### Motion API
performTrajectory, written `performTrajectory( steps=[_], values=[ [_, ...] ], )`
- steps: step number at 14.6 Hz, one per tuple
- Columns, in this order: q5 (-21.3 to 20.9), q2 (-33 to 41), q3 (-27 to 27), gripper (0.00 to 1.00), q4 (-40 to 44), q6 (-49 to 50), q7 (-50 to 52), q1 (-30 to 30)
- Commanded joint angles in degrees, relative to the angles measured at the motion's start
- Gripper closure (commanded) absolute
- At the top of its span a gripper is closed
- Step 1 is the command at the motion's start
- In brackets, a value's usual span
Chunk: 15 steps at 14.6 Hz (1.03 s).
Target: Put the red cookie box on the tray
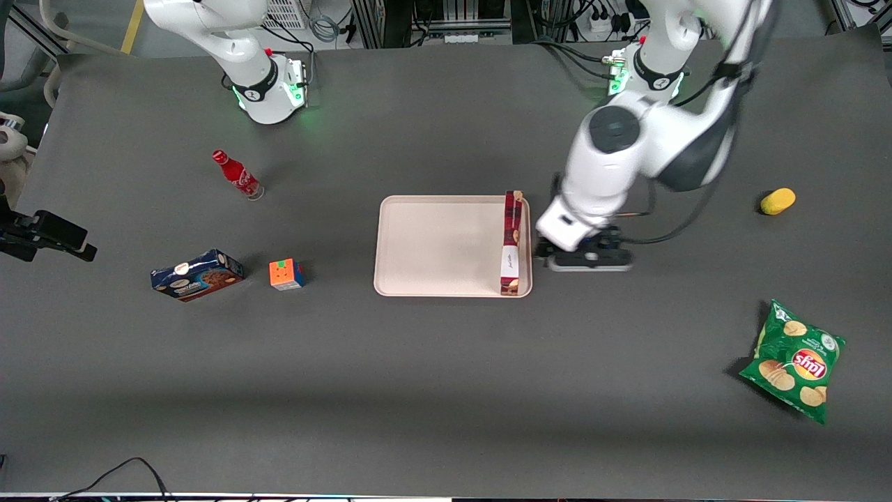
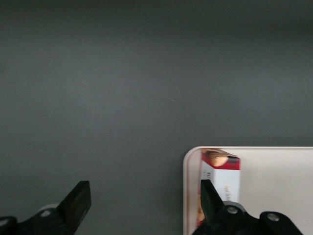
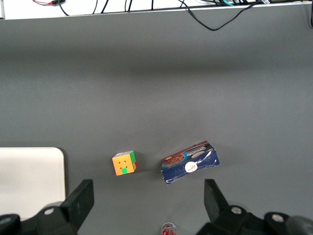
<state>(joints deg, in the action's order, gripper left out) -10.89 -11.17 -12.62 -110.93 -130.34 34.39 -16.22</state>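
The red cookie box [image 1: 512, 237] lies flat inside the pale tray [image 1: 439, 244], along the tray's short side nearest the working arm. Its white label panel faces up. My gripper [image 1: 587, 260] hangs open just off that side of the tray, over the bare table, holding nothing. In the left wrist view the gripper [image 2: 142, 203] spans the tray's [image 2: 279, 186] rounded corner. One finger [image 2: 209, 198] shows over the end of the red cookie box [image 2: 222, 171], the other finger [image 2: 76, 203] over the grey mat. Nothing sits between them.
Toward the parked arm's end stand a small red soda bottle [image 1: 237, 176], a blue cookie box [image 1: 197, 275] and a colour cube [image 1: 286, 274]. Toward the working arm's end lie a yellow object [image 1: 778, 201] and a green chip bag [image 1: 794, 360].
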Motion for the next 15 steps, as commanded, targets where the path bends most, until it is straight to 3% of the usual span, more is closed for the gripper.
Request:
performTrajectory(
  steps=[1, 5, 9, 12, 15],
  values=[
    [8.9, 7.5, 7.5, 0.00, -0.3, 5.1, -14.2, 2.1],
    [8.9, 16.2, 14.4, 0.00, 0.7, 15.1, -24.3, 3.3],
    [9.2, 23.9, 16.0, 0.00, 2.3, 23.5, -27.8, 7.5],
    [9.3, 24.0, 15.9, 0.00, 7.2, 30.1, -29.3, 9.4],
    [9.7, 23.9, 15.9, 0.00, 8.1, 30.6, -29.5, 9.9]
  ],
)
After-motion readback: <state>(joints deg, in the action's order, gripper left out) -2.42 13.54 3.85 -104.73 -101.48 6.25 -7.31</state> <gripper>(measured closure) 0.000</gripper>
